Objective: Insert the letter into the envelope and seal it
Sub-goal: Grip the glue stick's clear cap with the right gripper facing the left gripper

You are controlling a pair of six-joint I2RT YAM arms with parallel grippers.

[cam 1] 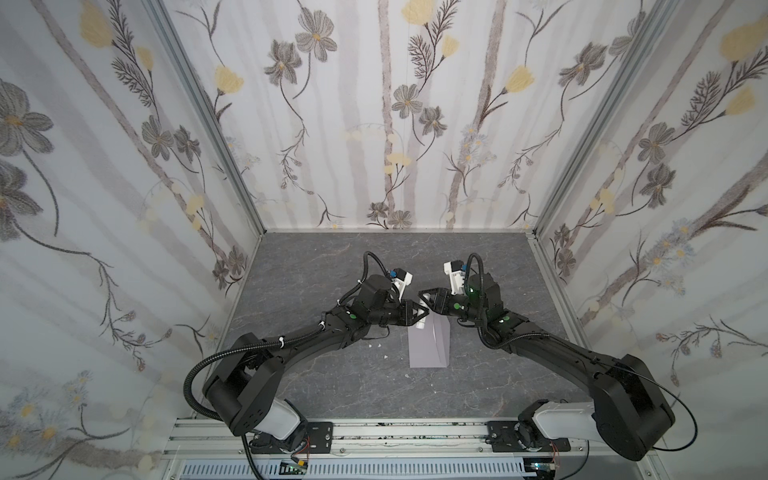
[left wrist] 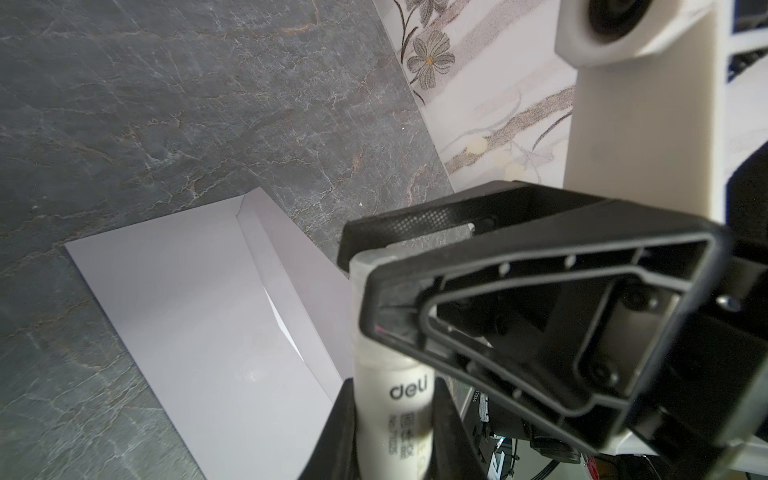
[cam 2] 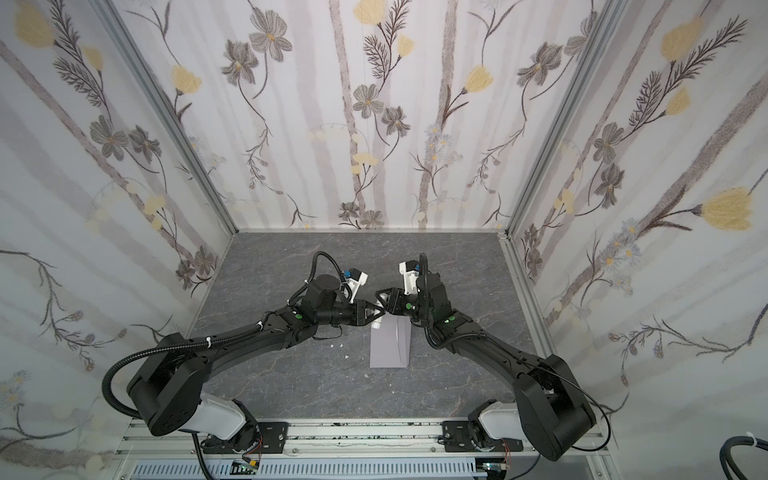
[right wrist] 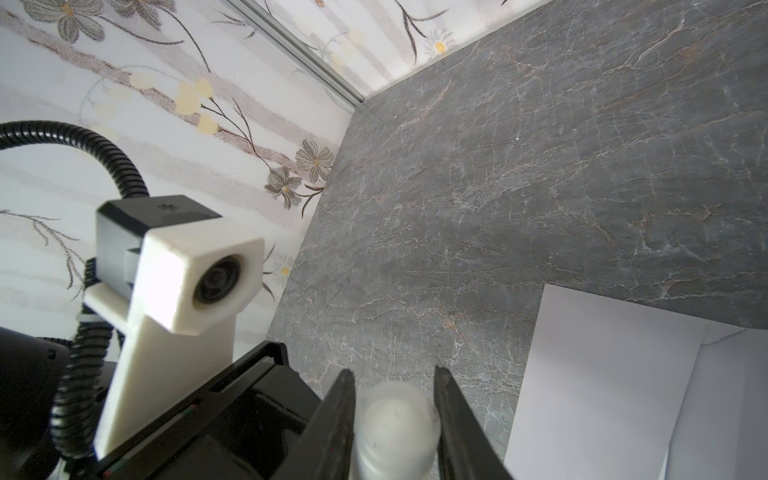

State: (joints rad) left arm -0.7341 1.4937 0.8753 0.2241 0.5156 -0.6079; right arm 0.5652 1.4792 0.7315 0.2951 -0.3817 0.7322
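The envelope (cam 1: 428, 347) lies flat mid-table, its long edges running toward the back wall and its far end beneath both grippers. The left gripper (cam 1: 417, 315) is clamped on a white glue stick (left wrist: 392, 399) above that end, and the right gripper (cam 1: 428, 302) pinches the stick's frosted cap (right wrist: 395, 419) from the opposite side. A white sliver (left wrist: 282, 320) shows along the flap edge — whether it is the letter cannot be told. Bare table (cam 1: 316, 270) lies open behind and beside the arms.
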